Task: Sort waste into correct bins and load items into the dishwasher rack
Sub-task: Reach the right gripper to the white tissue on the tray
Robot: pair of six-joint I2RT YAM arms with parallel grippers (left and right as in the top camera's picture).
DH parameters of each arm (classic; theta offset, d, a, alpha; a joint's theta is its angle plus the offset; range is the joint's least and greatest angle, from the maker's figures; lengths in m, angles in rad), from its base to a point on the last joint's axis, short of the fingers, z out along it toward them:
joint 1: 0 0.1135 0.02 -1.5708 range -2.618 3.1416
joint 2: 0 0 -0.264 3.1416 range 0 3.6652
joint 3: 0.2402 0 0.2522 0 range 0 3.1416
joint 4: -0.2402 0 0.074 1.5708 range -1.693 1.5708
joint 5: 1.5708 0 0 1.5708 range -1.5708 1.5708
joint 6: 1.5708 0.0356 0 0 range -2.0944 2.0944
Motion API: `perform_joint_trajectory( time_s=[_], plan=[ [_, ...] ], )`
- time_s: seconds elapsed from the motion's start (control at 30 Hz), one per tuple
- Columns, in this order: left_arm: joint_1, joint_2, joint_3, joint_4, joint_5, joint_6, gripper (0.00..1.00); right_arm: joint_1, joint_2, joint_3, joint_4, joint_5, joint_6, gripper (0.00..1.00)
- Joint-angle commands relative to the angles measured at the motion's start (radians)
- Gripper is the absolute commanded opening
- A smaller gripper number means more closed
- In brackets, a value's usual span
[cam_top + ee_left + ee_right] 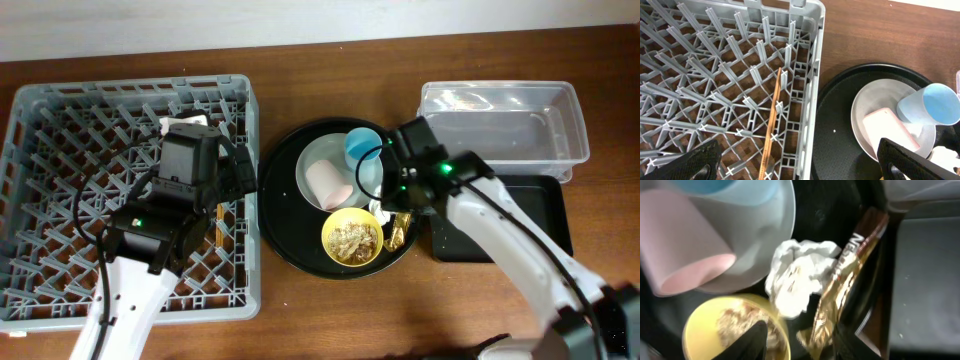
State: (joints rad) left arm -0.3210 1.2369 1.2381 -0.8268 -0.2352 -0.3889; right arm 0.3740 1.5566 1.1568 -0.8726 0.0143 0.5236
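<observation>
The grey dishwasher rack (pixel 60 110) holds a wooden chopstick (pixel 772 125). My left gripper (pixel 800 165) hangs open over the rack's right edge, with nothing between its fingers. On the round black tray (pixel 285 225) a pale plate (pixel 310 155) carries the pink cup (pixel 325 182) and blue cup (pixel 360 145). The yellow bowl (pixel 328 240) holds beige scraps (pixel 735 322). My right gripper (pixel 802 342) is partly closed around the lower end of the gold wrapper (pixel 840 285). The wrapper rests against its right finger, and the white napkin (pixel 795 275) lies just above.
The clear tub (pixel 500 120) stands at the back right, with the shallow black tray (pixel 545 215) in front of it. The yellow bowl's rim lies right beside my right gripper's left finger. The round tray nearly touches the rack's right wall.
</observation>
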Motion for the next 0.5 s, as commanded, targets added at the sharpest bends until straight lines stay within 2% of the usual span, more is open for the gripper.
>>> perform_joint_trajectory(
  time_s=[0.0,0.33,0.4,0.47],
  plan=[
    [0.003,-0.008,0.010,-0.001,0.004,0.002,0.99,0.006,0.095,-0.011,0.032,0.023,0.013,0.44],
    [0.003,-0.008,0.010,-0.001,0.004,0.002,0.99,0.019,0.254,-0.014,0.115,-0.014,0.013,0.43],
    [0.003,-0.008,0.010,-0.001,0.004,0.002,0.99,0.037,0.263,-0.014,0.129,-0.014,0.013,0.38],
    [0.003,-0.008,0.010,-0.001,0.004,0.002,0.99,0.048,0.263,-0.014,0.132,-0.013,0.013,0.25]
  ],
)
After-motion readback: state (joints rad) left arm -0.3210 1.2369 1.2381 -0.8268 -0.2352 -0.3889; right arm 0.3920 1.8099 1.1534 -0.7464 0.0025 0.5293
